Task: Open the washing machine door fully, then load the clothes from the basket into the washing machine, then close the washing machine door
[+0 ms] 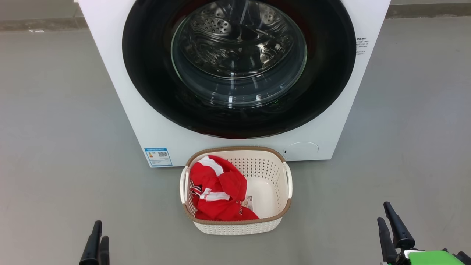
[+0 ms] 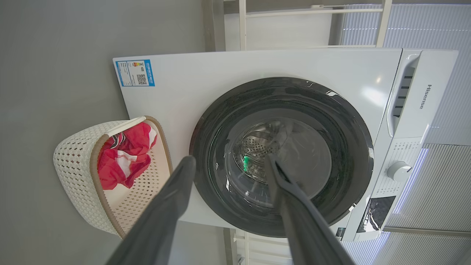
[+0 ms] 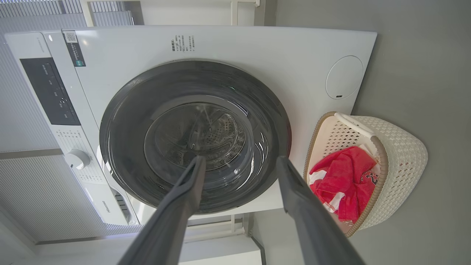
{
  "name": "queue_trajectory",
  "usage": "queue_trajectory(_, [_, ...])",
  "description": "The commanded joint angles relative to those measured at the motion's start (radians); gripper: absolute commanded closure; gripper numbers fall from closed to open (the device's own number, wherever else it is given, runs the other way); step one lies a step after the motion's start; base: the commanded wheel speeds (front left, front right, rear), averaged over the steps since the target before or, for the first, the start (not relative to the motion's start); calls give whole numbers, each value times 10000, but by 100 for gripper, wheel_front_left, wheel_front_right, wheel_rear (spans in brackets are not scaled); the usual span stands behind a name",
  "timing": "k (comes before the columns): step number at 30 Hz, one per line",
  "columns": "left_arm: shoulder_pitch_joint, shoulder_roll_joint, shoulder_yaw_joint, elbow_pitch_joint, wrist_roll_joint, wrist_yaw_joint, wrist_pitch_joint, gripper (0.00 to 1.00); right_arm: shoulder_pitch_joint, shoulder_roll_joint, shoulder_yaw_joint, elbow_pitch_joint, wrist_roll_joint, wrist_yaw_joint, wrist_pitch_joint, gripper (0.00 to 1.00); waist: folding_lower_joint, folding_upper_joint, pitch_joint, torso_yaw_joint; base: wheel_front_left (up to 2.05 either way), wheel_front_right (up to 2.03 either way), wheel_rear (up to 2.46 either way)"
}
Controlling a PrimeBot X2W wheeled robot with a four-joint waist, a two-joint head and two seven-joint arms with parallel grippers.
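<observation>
Fingers first: left fingers spread wide, gripping nothing, touching nothing; right fingers same, spread and empty. Ahead, between the two pairs, basket sits on grey floor, cream w/ brown rim. Red-and-white clothes are heaped in the half nearer left fingers, w/ a paper label on the bare bottom beside them. Close beyond stands the white washing machine, door shut, steel drum visible thru glass. Blue label w/ QR code sits low on left-finger side, round cap on right-finger side. "Hisense" reads on top panel.
</observation>
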Motion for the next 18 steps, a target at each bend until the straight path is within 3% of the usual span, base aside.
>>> queue_trajectory(1, [-339,162,-3,-360,42,-4,-140,0,-343,-56,114,-323,10,-1,-77,0,-1,0,15,11,0,0,0])
queue_trajectory(18, [-446,214,-244,-777,517,-9,-618,0,-545,-178,523,-766,-271,-2,-453,0,-3,0,53,90,0,0,0])
